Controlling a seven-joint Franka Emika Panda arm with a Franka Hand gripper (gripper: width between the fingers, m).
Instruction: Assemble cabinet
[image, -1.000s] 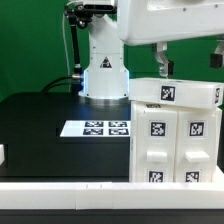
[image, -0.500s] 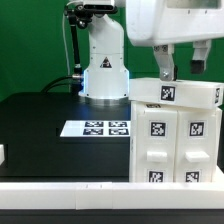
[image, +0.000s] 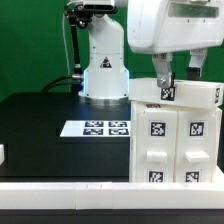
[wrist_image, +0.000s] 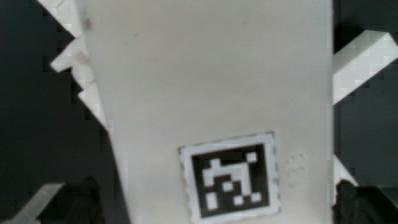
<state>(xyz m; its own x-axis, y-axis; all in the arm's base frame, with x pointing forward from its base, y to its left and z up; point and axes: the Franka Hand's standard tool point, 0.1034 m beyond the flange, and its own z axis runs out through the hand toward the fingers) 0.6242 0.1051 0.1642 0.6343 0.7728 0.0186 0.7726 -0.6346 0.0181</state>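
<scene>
The cabinet stands at the exterior view's right, a big white box with two tagged door panels on its front. The white top slab lies across it and carries a tag. My gripper hangs just above the slab's middle, open, with one finger at each side. In the wrist view the slab fills the picture, its tag near my gripper. The dark fingertips stand just outside the slab's long edges. Nothing is held.
The marker board lies flat on the black table left of the cabinet. The robot base stands behind it. A small white piece sits at the far left edge. A white rail runs along the front.
My gripper has moved toward the exterior view's left and come down, from above the cabinet's right side to just over the top slab's middle.
</scene>
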